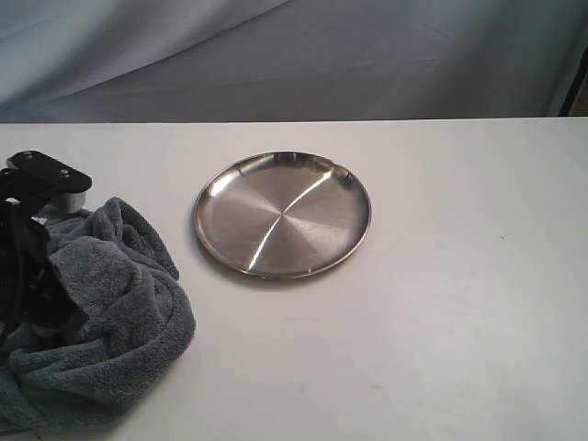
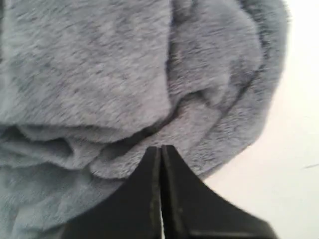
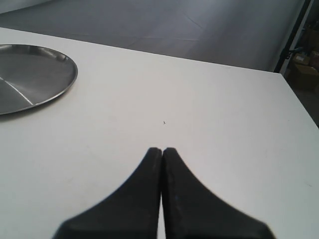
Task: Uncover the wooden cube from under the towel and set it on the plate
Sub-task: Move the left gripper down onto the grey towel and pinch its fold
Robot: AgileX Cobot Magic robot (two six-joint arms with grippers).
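Over on the left side of the table (image 1: 441, 322), my left arm (image 1: 41, 179) is hanging right above the towel (image 1: 110, 312), which is lying bunched up in a thick grey heap near the front edge. Part of the arm is hanging in front of the folds, and the outside camera isn't showing much of the business end. From the left wrist camera, my left jaws are pressing together with only a thin line between them, and their tips are lining up with a fold of the towel (image 2: 99, 74). No cloth is getting pinched in there, but I can't tell whether they're touching it.

The wooden cube isn't showing in any view, so I can't say where it's sitting.

The plate (image 1: 282, 214) is resting flat near the middle of the table, apart from the towel, with light glinting off its brushed steel.

My right jaws are clenching on nothing, hovering over bare white table. The plate (image 3: 30, 74) is peeking in at the edge of the right wrist camera, well apart from the tips. A wrinkly grey backdrop (image 1: 294, 55) is hanging behind the table.
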